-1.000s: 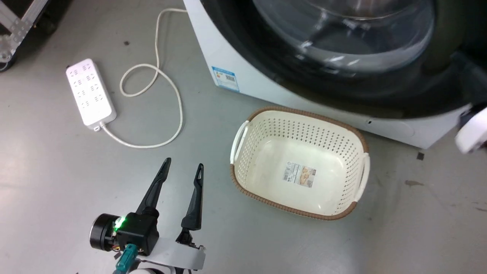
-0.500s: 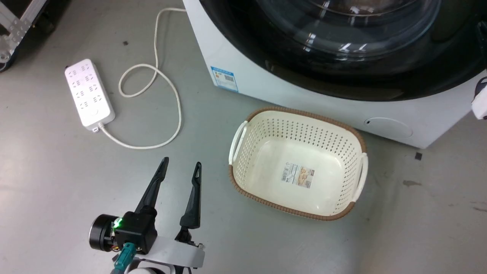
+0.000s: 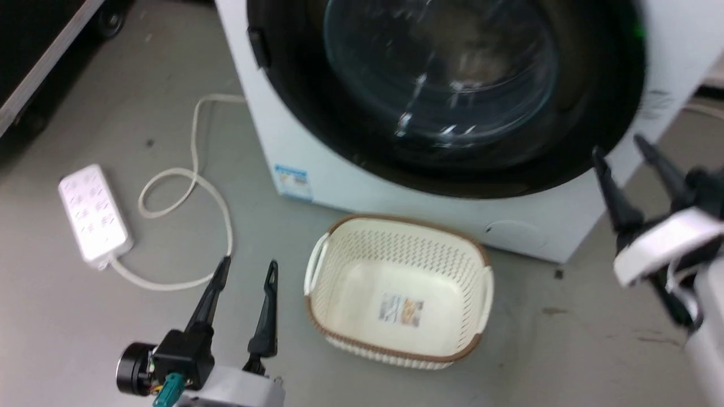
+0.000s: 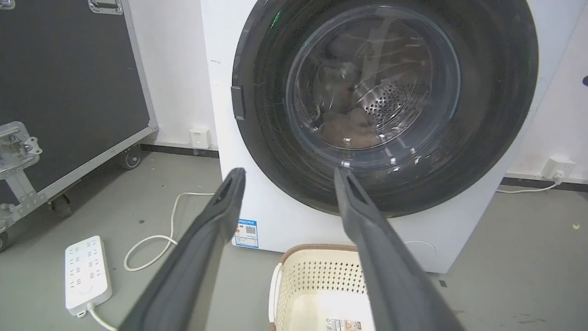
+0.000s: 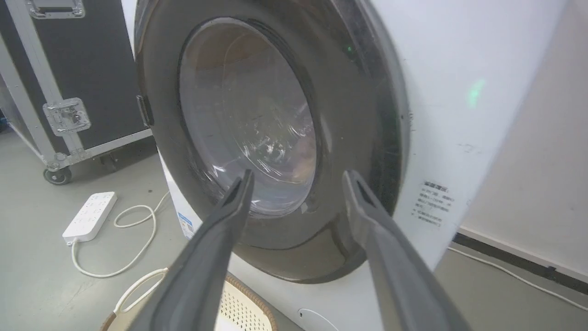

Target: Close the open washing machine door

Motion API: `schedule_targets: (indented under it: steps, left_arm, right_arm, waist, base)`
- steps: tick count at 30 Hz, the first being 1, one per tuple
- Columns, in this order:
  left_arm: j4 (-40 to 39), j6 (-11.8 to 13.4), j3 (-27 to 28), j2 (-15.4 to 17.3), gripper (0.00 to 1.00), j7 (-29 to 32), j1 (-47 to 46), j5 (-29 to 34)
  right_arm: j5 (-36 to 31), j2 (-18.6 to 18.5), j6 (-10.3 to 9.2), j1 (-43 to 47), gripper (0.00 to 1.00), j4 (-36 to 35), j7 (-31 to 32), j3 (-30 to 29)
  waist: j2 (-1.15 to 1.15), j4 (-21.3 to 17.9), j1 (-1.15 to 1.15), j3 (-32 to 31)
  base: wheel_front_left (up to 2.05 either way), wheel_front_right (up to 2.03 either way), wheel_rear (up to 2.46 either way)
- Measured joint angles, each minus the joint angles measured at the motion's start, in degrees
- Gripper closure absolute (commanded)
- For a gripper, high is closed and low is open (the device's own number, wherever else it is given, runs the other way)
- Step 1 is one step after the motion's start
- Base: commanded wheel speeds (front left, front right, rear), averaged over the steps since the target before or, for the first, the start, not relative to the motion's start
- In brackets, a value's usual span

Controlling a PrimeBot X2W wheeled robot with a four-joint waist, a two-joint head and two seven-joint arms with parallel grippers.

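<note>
Behind the washing machine door (image 4: 271,151), drum (image 4: 395,92) contents look indistinct.

A test lab is showing: wheeled flight case (image 4: 69,82) standing beside the washing machine (image 4: 294,225), power strip (image 4: 87,269) lying on bare floor (image 4: 505,257).
</note>
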Motion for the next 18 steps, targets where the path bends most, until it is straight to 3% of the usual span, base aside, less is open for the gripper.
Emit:
schedule_targets:
  steps: [11, 18]
  left_arm:
    - [3.2, -1.58, 2.89, -0.01, 0.0, 0.0, 4.38, -1.52]
    - [5.04, -2.47, 2.86, 0.01, 0.0, 0.0, 4.71, -1.13]
  right_arm:
    - [-14.41, 13.66, -0.01, 24.46, 0.0, -19.7, -0.56, -11.41]
    - [-19.93, 18.7, -0.01, 33.27, 0.0, -23.87, -0.79, -15.72]
  waist:
    - [0.0, -7.77, 0.0, -7.15]
    - [0.0, -10.13, 0.0, -8.58]
  base:
    - [0.0, 0.0, 0.0]
    - [0.0, 0.0, 0.0]
